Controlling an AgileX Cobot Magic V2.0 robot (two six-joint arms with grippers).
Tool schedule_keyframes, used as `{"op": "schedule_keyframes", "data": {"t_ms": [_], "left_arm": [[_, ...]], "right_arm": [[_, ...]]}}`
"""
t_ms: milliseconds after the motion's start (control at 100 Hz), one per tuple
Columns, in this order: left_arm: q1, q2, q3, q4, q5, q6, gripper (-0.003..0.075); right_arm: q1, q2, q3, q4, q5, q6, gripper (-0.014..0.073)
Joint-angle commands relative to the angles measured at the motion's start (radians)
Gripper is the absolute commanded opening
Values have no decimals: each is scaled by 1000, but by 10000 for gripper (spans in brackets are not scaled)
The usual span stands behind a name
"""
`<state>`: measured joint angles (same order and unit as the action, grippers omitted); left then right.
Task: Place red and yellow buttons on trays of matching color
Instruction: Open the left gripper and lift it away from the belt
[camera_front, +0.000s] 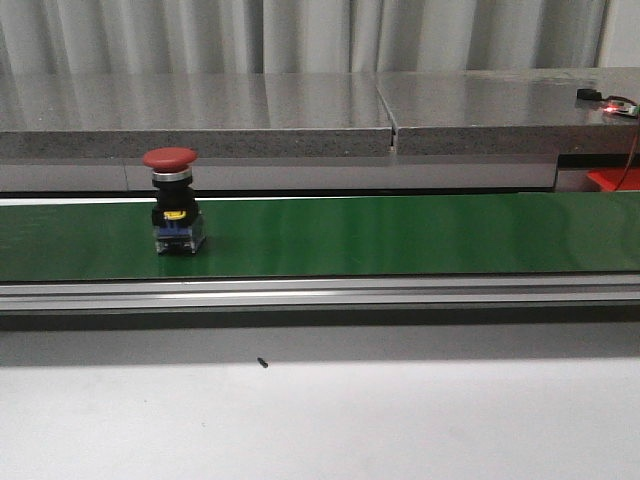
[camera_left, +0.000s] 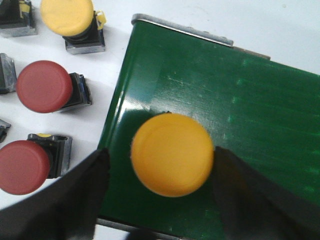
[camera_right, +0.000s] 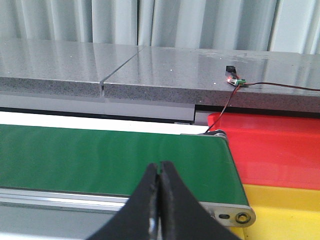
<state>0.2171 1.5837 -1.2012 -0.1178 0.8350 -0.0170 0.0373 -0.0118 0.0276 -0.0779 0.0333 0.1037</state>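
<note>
**Yellow button between spread fingers at belt end; red button on belt**

A red button is seen upright on the green belt, toward its left, with open belt to the right. In the left wrist view, a yellow button stands near the belt's end edge, flanked by the left gripper, whose fingers are spread and not seen touching it. Spare buttons lie on the white table beside that edge. The right gripper is closed on nothing, above the belt's near rail. A red tray and a yellow tray adjoin the belt's right end.

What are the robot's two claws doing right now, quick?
Left gripper: open, fingers either side of the yellow button, not clearly touching.
Right gripper: shut, holding nothing.
</note>
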Motion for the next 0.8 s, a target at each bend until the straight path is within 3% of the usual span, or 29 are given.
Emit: {"op": "schedule_keyframes", "data": {"t_ms": [0, 170, 280, 380, 550, 790], "left_arm": [[-8, -39, -41, -26, -39, 17, 575], [-63, -92, -48, -26, -67, 44, 546], [-122, -137, -48, -24, -54, 66, 468], [-186, -173, -46, -24, -36, 66, 317], [-293, -246, -20, -14, -35, 68, -21], [-354, -395, 101, -19, -30, 68, -20]], "right_arm": [[-5, -18, -16, -9, -74, 1, -67], [-5, -18, -16, -9, -74, 1, -67], [-5, -18, -16, -9, -74, 1, -67], [-5, -18, -16, -9, -74, 1, -67], [-5, -18, -16, -9, -74, 1, -67], [-5, -18, -16, -9, -74, 1, -67]]}}
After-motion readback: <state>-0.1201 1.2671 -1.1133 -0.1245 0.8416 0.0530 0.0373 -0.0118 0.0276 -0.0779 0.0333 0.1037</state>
